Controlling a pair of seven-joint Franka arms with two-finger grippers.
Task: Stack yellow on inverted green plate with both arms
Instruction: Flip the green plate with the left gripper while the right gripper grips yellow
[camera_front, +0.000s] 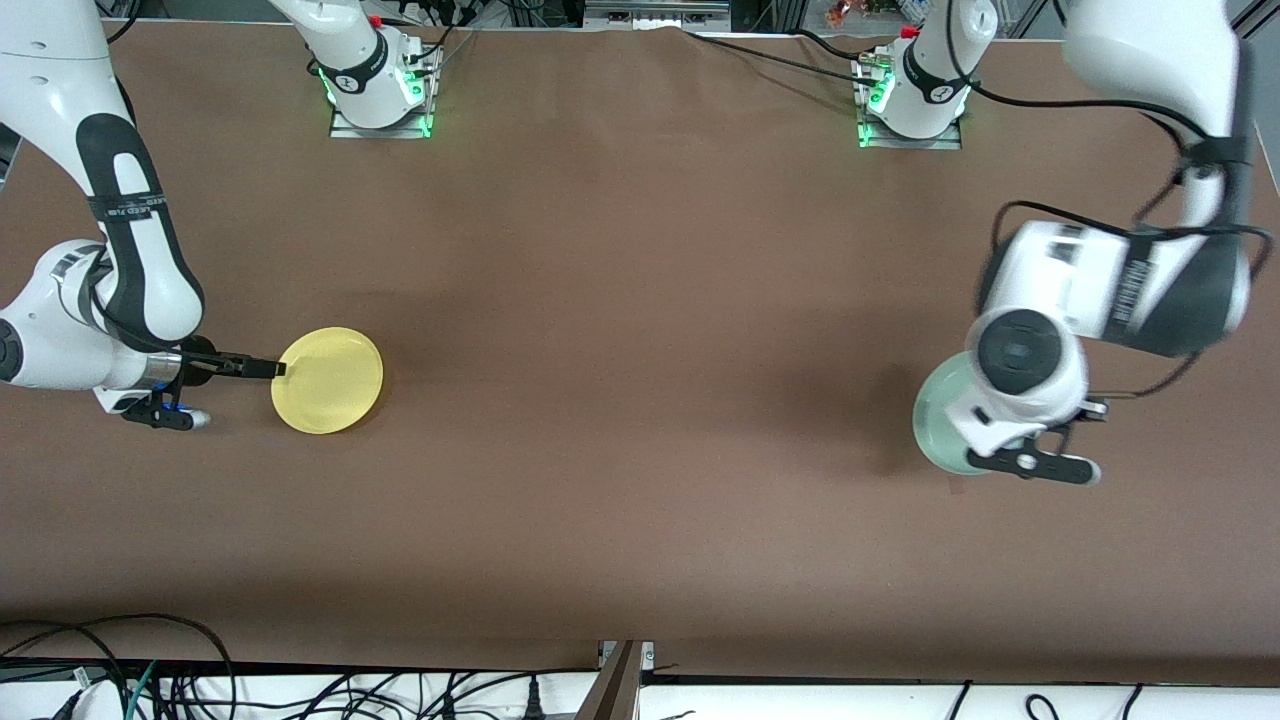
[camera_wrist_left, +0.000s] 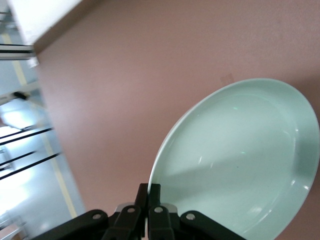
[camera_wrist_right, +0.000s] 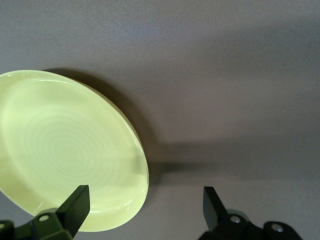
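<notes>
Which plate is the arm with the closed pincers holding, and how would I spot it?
Look at the brown table, toward the left arm's end. There the left gripper pinches the rim of the green plate. It is pale mint; the only other plate is bright yellow.

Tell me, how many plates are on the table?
2. The yellow plate lies at the right arm's end, the open right pincer at its rim. The green plate is at the left arm's end, its rim pinched by the shut left pincer. None seem hidden.

my left gripper (camera_wrist_left: 148, 200) is clamped shut at frame lower right; my right gripper (camera_wrist_right: 145, 200) gapes wide, lower left.
</notes>
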